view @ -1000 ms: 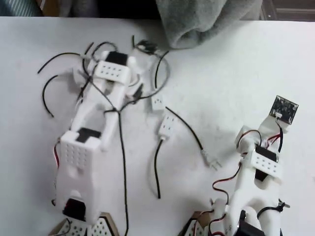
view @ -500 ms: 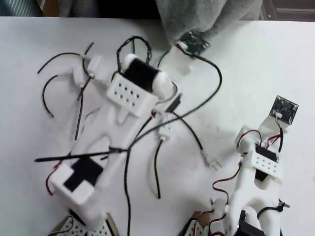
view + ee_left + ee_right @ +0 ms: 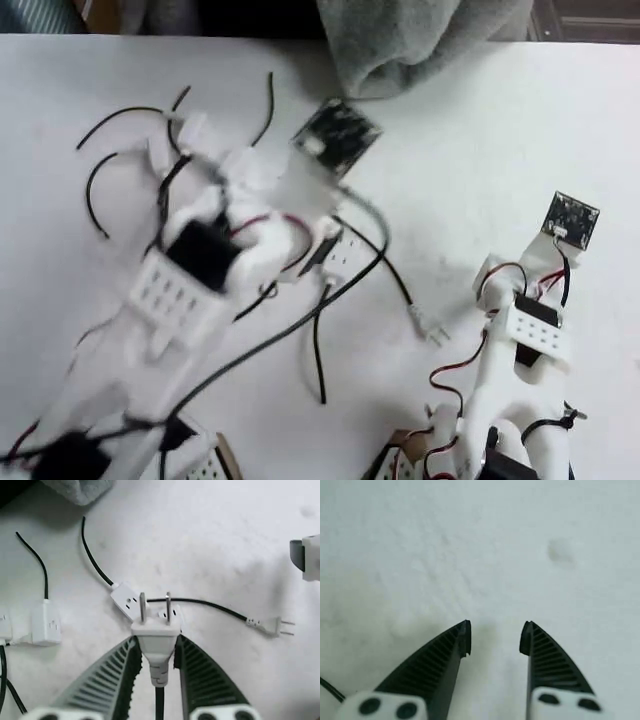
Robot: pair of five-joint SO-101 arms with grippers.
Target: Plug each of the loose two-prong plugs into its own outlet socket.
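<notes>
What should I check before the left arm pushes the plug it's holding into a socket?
1. Grip: the white plug is clamped between the left jaws, its cord running back toward the wrist. Ok.
2. Prongs: both look straight and point away from the wrist. Ok.
3. Alignment: in the left wrist view the prongs overlap an outlet socket and a second socket. They are still well above both; which one they line up with: cannot tell.
4. Bracing: both sockets lie loose on the table, and the right jaws are open over bare table. Probably not ok.
5. Other loose plug: it lies apart from the held one. Ok.
</notes>
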